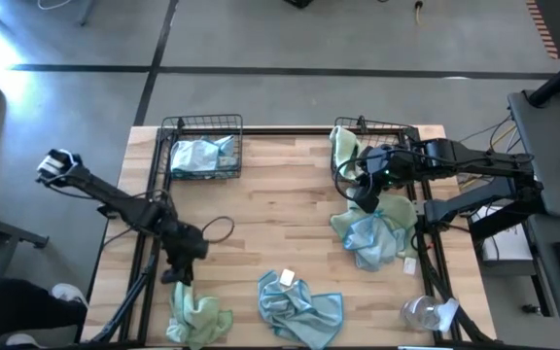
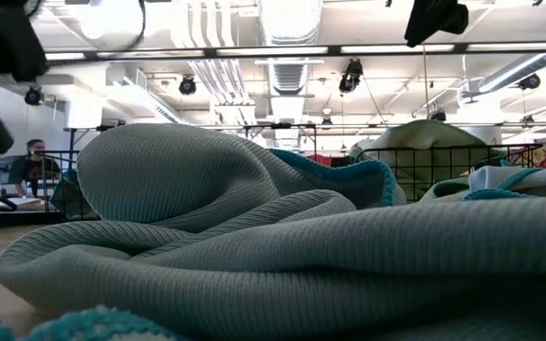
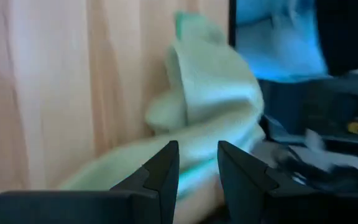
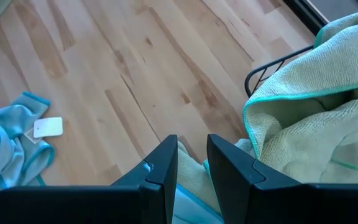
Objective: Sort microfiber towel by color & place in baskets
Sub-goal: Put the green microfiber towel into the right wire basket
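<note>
A light blue towel (image 1: pixel 200 156) lies in the left wire basket (image 1: pixel 202 124). A pale green towel (image 1: pixel 343 146) hangs over the near-left rim of the right basket (image 1: pixel 397 126); it also shows in the right wrist view (image 4: pixel 309 118). My right gripper (image 1: pixel 363 197) is just in front of that basket, slightly open, above a pile of blue and green towels (image 1: pixel 375 235). My left gripper (image 1: pixel 180 264) is slightly open above a crumpled pale green towel (image 1: pixel 198 317), which shows ahead of its fingers (image 3: pixel 210 106). A blue towel with a white tag (image 1: pixel 299 306) lies at the near edge.
A clear plastic wrapper (image 1: pixel 426 312) lies at the near right corner. Bare wood lies in the table's middle between the baskets and the near towels. In the low view, towels (image 2: pixel 282 246) fill the foreground, and a person (image 2: pixel 28 166) sits in the room beyond.
</note>
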`<action>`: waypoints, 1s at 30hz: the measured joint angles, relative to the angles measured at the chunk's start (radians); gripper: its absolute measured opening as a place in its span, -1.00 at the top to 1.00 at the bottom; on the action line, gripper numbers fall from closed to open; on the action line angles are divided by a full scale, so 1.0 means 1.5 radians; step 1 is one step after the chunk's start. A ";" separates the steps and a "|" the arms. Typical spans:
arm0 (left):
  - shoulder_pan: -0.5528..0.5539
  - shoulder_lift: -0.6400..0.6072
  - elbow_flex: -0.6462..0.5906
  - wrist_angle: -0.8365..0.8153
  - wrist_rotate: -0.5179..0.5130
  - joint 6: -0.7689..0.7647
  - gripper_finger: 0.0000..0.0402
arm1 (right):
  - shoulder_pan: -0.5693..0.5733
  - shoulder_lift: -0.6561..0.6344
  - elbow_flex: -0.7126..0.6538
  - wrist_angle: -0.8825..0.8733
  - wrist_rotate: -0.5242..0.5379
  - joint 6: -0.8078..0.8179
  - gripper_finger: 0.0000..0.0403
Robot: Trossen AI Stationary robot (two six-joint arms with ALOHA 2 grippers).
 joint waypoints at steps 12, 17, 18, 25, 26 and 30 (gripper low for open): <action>-0.213 0.107 0.112 -0.002 -0.352 -0.212 0.53 | 0.000 0.000 0.000 -0.044 -0.003 -0.008 0.59; -0.282 0.195 0.193 -0.052 -0.438 -0.276 0.53 | 0.000 0.000 0.000 -0.081 -0.003 -0.008 0.59; -0.292 0.214 0.210 -0.068 -0.445 -0.292 0.53 | 0.000 0.000 0.000 -0.086 -0.003 -0.008 0.59; -0.353 0.345 0.324 -0.115 -0.453 -0.343 0.53 | 0.000 0.000 0.000 -0.094 -0.006 -0.007 0.59; -0.356 0.362 0.340 -0.134 -0.454 -0.348 0.53 | 0.000 0.000 0.000 -0.094 -0.006 -0.008 0.59; -0.361 0.429 0.404 -0.208 -0.456 -0.371 0.53 | 0.000 0.000 0.000 -0.094 -0.006 -0.008 0.59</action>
